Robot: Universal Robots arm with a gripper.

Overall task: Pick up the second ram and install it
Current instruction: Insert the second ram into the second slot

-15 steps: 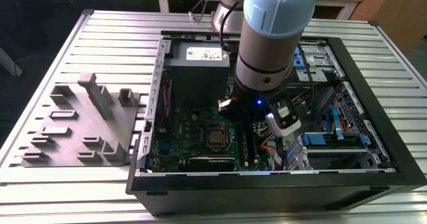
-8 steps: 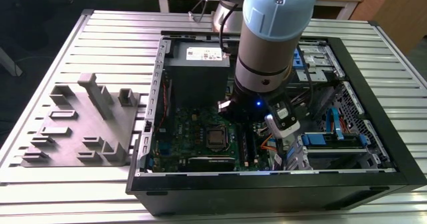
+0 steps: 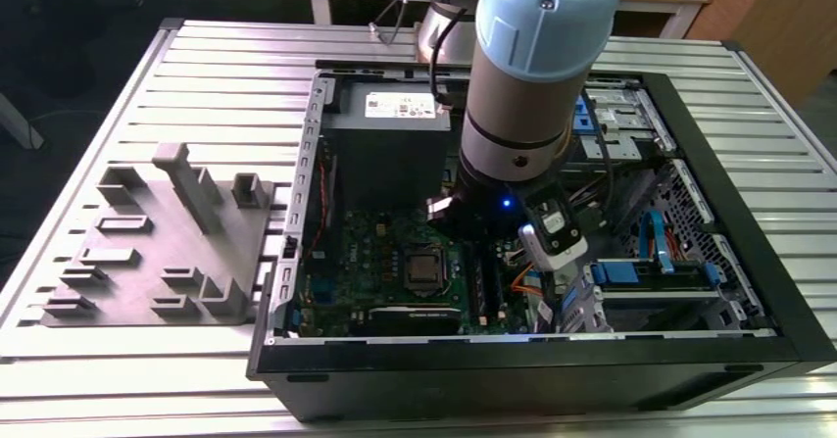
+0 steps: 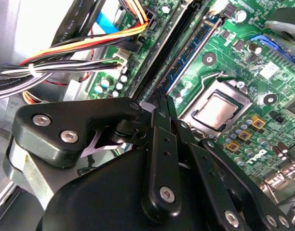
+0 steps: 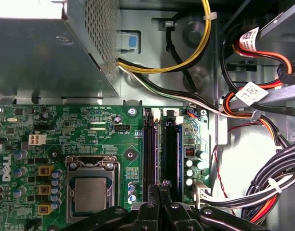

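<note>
Item: memory stick (image 5: 159, 159); I am seating it in its slot, hand (image 5: 159, 190) clamped on it, install underway.

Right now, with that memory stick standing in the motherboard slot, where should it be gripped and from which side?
Probably its exposed long top edge, near mid-length. The memory stick stands on edge, thin and long, with a slot rail close alongside and cables nearby. So come straight down toward the board, the gripper closing across its flat faces.
</note>
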